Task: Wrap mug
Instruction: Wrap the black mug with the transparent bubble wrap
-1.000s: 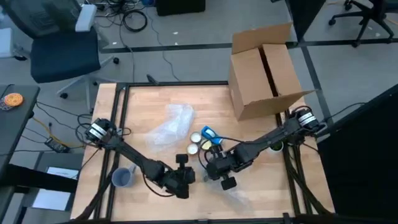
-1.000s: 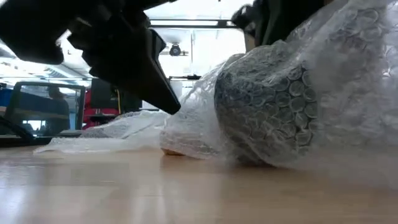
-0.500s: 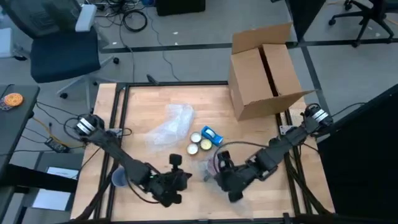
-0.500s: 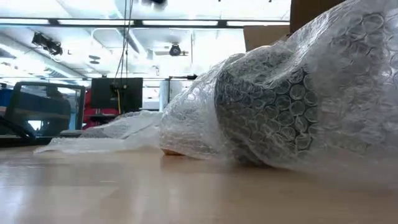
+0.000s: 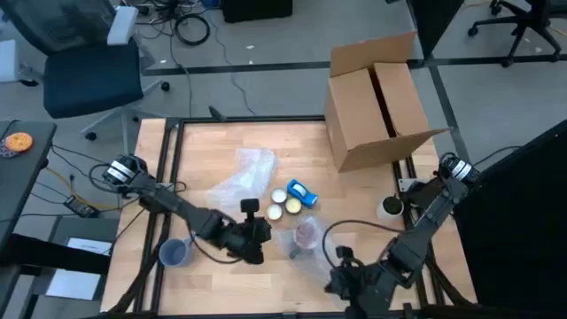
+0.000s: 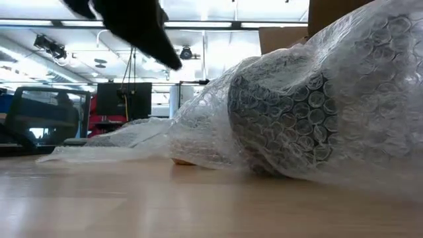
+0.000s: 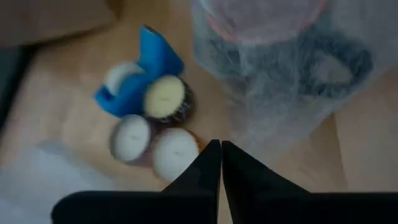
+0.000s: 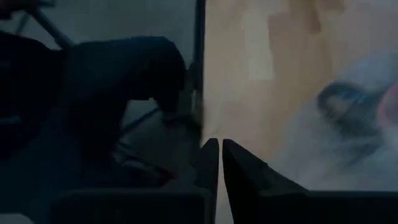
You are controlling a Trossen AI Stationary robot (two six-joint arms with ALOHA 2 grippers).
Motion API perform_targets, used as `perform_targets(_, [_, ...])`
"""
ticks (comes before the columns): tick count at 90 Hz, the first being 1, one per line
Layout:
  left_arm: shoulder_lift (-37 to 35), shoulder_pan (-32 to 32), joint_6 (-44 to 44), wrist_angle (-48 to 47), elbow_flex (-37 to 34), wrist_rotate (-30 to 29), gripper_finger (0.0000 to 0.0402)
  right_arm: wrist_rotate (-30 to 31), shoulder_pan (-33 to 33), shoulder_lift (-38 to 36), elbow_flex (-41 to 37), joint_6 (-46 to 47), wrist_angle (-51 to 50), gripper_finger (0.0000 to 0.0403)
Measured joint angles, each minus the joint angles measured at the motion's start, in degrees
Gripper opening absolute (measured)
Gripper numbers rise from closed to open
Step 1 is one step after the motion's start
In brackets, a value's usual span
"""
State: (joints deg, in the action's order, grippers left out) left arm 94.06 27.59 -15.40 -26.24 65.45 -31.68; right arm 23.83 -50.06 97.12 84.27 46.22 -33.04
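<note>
1. High view: the mug (image 5: 306, 236), loosely covered in bubble wrap (image 5: 312, 250), lies near the middle of the wooden table (image 5: 213, 142). The left gripper (image 5: 252, 232) sits just to its left. The right gripper (image 5: 344, 282) is at the table's near edge, apart from the mug. A cardboard box (image 5: 376, 102) stands far right.
2. Low view: the wrapped mug (image 6: 281, 119) lies on its side; wrap trails loosely to the left.
3. Left wrist view: fingertips pressed together, holding nothing, just short of the wrapped mug (image 7: 280, 56). Small round candles (image 7: 155, 124) lie nearby.
4. Right wrist view: fingertips also together, empty.
5. Risk, as a judgement: with neither gripper holding the wrap, it may spring open or the mug may roll.
</note>
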Motion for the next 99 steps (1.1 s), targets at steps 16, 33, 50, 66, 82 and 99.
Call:
perform_targets(16, [0.0,-0.41,2.3,1.02,-0.81,5.89,0.0026,1.07,-4.36,0.0,0.0,10.19,-0.07,0.0])
perform_targets(33, [-0.01,0.66,7.87,0.52,-1.01,9.45,0.0069,6.77,-7.57,1.08,-0.5,19.05,0.43,0.0002])
perform_targets(50, [0.0,0.55,10.69,-2.53,-1.93,10.01,0.0105,7.22,-8.38,3.96,-1.89,29.83,0.19,0.0033])
perform_targets(66, [-0.02,1.2,10.71,-3.37,-1.94,12.09,0.0119,6.79,-7.87,4.68,-2.23,33.73,-2.13,0.008])
perform_targets(82, [-0.02,2.41,10.9,-3.48,-1.94,12.56,0.012,0.26,-6.36,2.77,-2.17,34.38,-7.0,0.0112])
perform_targets(99, [-0.02,3.32,10.91,-3.48,-1.94,12.5,0.012,-7.23,-5.28,1.64,-2.21,45.82,-19.49,0.0106])
